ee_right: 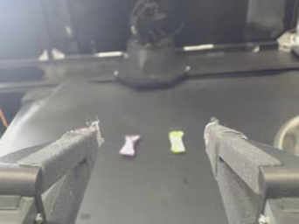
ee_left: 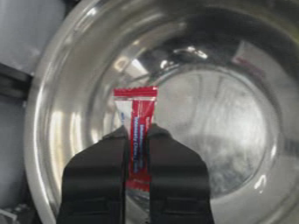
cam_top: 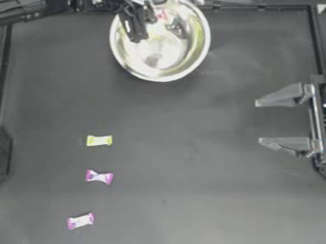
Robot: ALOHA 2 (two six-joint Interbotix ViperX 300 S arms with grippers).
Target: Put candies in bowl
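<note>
Left gripper over the bowl, at 12 o'clock on the table, jaws clamped on a red candy held above the bowl's inside. Right gripper parked at 3 o'clock, jaws wide apart. On the table toward 8 o'clock, well apart from the bowl: a yellow-green candy, a pink-purple candy and a second pink-purple candy.

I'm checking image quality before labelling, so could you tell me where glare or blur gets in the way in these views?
Top view: glare inside the bowl washes out its contents. Left wrist view: bright reflections streak the bowl wall, yet the red candy in the left gripper reads clearly. Right wrist view: the open right gripper and background are soft; candies blurred.
</note>
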